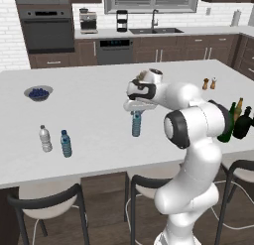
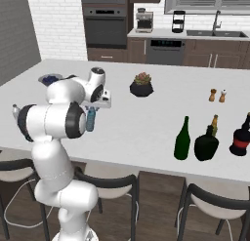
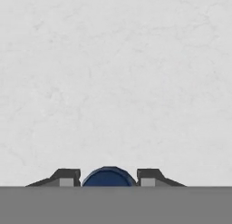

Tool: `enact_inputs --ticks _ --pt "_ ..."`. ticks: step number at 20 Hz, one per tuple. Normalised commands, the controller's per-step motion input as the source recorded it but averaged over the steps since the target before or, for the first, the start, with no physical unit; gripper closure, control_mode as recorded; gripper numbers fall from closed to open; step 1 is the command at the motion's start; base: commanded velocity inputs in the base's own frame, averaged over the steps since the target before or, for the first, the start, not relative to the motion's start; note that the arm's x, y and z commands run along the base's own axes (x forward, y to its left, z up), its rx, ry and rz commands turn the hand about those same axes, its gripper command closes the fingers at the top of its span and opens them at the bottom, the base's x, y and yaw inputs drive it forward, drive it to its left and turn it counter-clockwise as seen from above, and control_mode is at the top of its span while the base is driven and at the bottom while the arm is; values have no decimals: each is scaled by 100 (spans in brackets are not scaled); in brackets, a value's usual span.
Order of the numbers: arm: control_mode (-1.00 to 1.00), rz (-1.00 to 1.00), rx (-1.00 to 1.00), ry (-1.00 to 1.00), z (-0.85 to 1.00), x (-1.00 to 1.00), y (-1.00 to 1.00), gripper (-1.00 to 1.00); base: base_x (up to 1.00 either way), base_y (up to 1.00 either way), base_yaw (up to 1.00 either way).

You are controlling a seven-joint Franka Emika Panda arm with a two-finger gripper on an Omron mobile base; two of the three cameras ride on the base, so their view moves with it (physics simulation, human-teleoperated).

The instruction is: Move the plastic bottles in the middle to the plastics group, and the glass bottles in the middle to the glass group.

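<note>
Pincer [image 1: 136, 111] is clamped on the cap end of the small blue plastic bottle [image 1: 136, 125]; in the hand view the dark cap sits squarely between the two fingertips [image 3: 66, 177], so the grip looks centred. The bottle hangs upright below the pincer; whether its base touches the tabletop [image 1: 94, 110] or is just clear I can't tell from these angles. Judgement: the step in hand is carrying it over to the plastics group [image 1: 55, 141], which stands well off to the pincer's left, on the near side of the tabletop. To do it well: raise it clear before traversing, keep the wrist vertical so the bottle doesn't swing on a top-end grip, move slowly, and set it down just beside the blue-tinted bottle [image 1: 66, 143] without clipping it or the whitish bottle [image 1: 45, 139]. Pose: the arm is folded, elbow high and close to the base, forearm reaching forward, hand pointing straight down. Far off to the pincer's right, the green wine bottle [image 2: 182, 139] and squat black bottle [image 2: 206, 145] wait with the amber bottle [image 2: 214, 123] behind them.
</note>
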Motion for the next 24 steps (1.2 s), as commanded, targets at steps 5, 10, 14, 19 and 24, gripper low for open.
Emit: enact_inputs --ticks 5,10,14,19,24 --pt "-100 7 1 -2 20 -89 38 100 0 0 0" --pt "-100 15 0 0 27 -74 53 100 0 0 0" --pt "-100 22 0 0 28 -57 64 100 0 0 0" --pt "-100 19 0 0 2 -29 77 100 0 0 0" --pt "-100 16 4 -1 -1 -19 88 100 0 0 0"
